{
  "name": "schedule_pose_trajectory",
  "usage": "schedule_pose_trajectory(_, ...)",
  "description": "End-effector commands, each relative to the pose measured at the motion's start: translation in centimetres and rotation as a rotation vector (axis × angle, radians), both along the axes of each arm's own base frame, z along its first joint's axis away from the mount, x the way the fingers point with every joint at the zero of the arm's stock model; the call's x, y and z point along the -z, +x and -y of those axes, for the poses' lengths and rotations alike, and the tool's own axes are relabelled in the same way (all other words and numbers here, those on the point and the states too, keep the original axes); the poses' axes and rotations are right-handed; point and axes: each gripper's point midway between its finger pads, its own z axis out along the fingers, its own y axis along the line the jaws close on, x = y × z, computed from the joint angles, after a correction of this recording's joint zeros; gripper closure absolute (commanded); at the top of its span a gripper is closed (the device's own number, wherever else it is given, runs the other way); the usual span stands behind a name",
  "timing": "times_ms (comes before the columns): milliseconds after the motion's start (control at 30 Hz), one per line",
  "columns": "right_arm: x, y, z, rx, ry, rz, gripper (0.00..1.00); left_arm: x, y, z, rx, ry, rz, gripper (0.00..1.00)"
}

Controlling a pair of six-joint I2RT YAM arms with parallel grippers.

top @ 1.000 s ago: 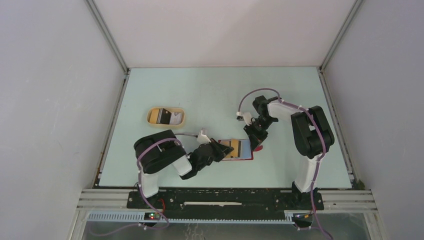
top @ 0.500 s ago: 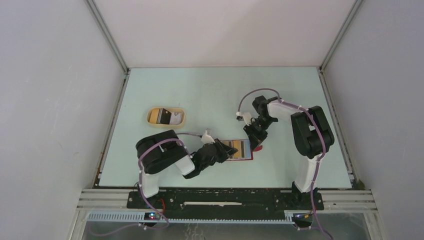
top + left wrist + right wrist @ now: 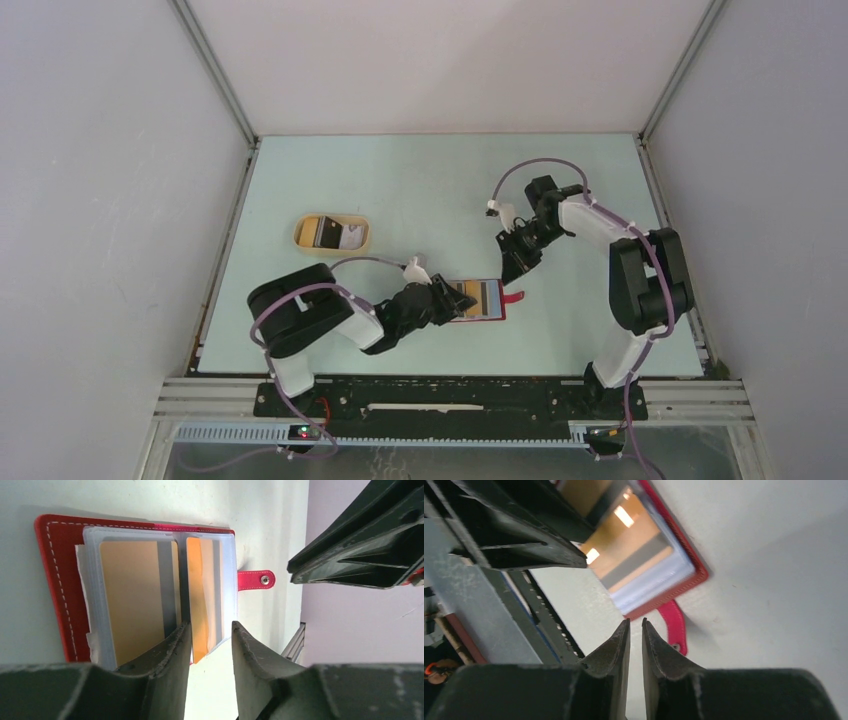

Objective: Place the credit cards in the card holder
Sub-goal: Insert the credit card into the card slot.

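Jaws of the left gripper (image 3: 210,652) stand spread with a clear gap and pinch nothing. The near end of a golden card (image 3: 200,595) lies at the mouth of that gap, close beside one of the fingers (image 3: 167,655); whether it touches, I cannot tell. That card sits in the clear sleeve nearer the tab of the card holder (image 3: 54,580). The holder lies open and flat on the pale green table (image 3: 400,180), red cover down, between the two arms and closer to the left one. A second golden card (image 3: 132,595) fills the sleeve beside it. The red closure tab (image 3: 255,580) sticks out flat from the holder's right side, its snap dot facing up. The right gripper (image 3: 635,630) hangs over the table just beyond the tab side of the holder, apart from it. Its jaws are drawn close, with only a narrow slit between them, and nothing is in the slit. From the top view the left gripper is low at the holder's left edge, its fingertips over the sleeves. Well to the left and farther back stands a tan oval tray (image 3: 300,236), with a dark card (image 3: 322,232) and a whitish card (image 3: 348,237) lying in it.
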Motion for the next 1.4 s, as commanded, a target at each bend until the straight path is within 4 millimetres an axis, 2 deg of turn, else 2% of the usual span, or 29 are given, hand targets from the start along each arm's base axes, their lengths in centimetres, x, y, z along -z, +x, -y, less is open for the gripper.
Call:
schedule_pose_trajectory(0,-3.6,-0.5,-2.9,-0.015,0.211,-0.006,0.77,-0.6,0.1,-0.6,0.043,0.099,0.067,0.58)
schedule_pose_trajectory(133,-5.1,0.1,-5.2,0.065,0.337,-0.093,0.78,-0.8,-0.1,-0.3,0.074,0.109,0.083,0.54)
schedule_pose_trajectory(300,-4.7,1.8,-7.4,0.156,0.348,-0.129,0.81,-1.3,-0.5,0.3,0.106,0.053,0.109,0.54)
schedule_pose_trajectory(467,-2.8,1.3,-9.6,0.151,0.271,-0.127,0.80,-2.3,-0.3,-1.4,0.082,0.082,0.176,0.55)
schedule_pose_trajectory(633,-1.4,1.5,-10.4,0.148,0.201,-0.070,0.81,-1.8,-0.4,-4.0,0.049,0.186,0.203,0.60)
schedule_pose_trajectory(733,-0.8,1.0,-11.2,0.120,0.171,-0.061,0.80,-1.2,-0.3,-4.8,0.047,0.235,0.212,0.63)
schedule_pose_trajectory(1100,2.3,0.2,-11.2,0.088,0.044,-0.076,0.80,0.7,0.7,-4.4,0.099,0.338,0.215,0.75)
schedule_pose_trajectory(1367,3.7,-0.3,-10.4,0.063,-0.026,-0.073,0.80,2.8,0.3,-6.1,0.068,0.400,0.150,0.82)
